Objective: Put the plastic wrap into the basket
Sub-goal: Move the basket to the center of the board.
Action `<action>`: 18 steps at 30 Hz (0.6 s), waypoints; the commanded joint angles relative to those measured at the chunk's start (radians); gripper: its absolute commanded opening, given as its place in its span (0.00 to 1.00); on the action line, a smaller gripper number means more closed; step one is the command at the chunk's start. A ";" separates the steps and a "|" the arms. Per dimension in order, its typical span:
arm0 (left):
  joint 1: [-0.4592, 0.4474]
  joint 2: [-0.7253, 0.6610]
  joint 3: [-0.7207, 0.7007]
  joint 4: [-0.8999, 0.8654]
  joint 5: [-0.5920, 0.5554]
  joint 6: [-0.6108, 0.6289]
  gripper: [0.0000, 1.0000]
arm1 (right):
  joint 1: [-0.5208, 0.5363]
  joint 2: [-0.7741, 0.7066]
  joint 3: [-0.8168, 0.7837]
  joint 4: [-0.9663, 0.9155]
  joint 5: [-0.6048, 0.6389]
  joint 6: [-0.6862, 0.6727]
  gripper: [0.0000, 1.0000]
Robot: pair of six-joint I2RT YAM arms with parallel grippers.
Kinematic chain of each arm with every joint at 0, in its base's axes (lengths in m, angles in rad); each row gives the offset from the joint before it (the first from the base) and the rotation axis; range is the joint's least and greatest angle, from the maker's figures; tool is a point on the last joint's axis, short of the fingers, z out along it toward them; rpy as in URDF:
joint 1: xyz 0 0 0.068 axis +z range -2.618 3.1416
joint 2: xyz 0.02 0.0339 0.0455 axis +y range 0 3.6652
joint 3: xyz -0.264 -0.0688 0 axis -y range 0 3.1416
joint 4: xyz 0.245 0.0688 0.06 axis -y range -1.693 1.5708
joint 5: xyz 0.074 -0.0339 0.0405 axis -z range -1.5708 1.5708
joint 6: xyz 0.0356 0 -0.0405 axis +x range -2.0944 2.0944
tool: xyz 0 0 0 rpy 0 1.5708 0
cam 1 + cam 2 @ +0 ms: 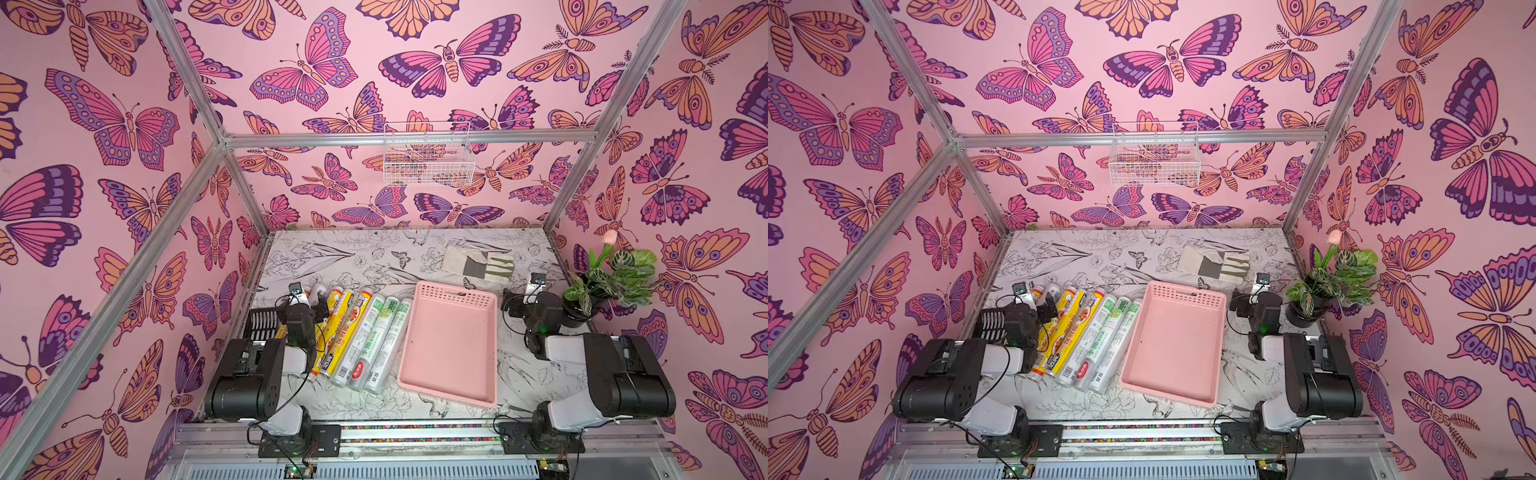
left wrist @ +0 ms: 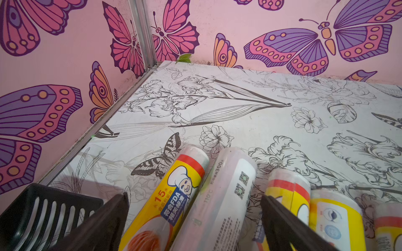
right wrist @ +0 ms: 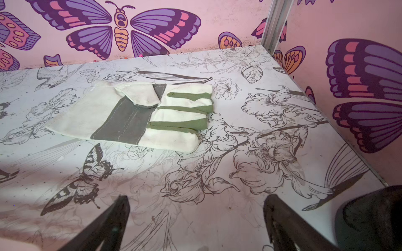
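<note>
Several rolls of plastic wrap (image 1: 361, 336) (image 1: 1088, 336) lay side by side on the flowered surface (image 1: 353, 257), packed just to the left of the pink basket (image 1: 451, 345) (image 1: 1177, 345), yellow ones farther from it and whitish green-printed ones nearest its long wall, every one of them outside it. And over the rolls farthest from the basket hung the left claw (image 2: 194, 197), released, jaws spread wide, a yellow roll and a whitish roll showing between its dark fingers (image 2: 104, 221) in the left wrist view; whether it touched them I could not tell. Beyond those rolls, on the side away from the basket, sat a black slotted scoop (image 1: 259, 322) (image 2: 43, 213). On the basket's right, near its far corner, the right claw (image 3: 196, 197) was released too, jaws wide over bare surface. A white-and-green glove (image 1: 478, 264) (image 3: 141, 115) lay flat past the basket's far end, and a potted plant (image 1: 611, 278) stood to the basket's right, beyond that claw.
</note>
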 commanded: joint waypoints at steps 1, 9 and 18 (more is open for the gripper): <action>0.003 0.014 0.013 -0.021 0.013 0.006 1.00 | -0.004 -0.008 0.016 -0.008 -0.005 0.012 0.99; 0.000 0.020 0.023 -0.062 0.052 0.029 1.00 | -0.003 -0.007 0.018 -0.008 -0.005 0.012 0.99; -0.002 -0.005 0.000 -0.022 0.103 0.045 1.00 | -0.004 -0.011 0.011 0.002 -0.005 0.010 0.99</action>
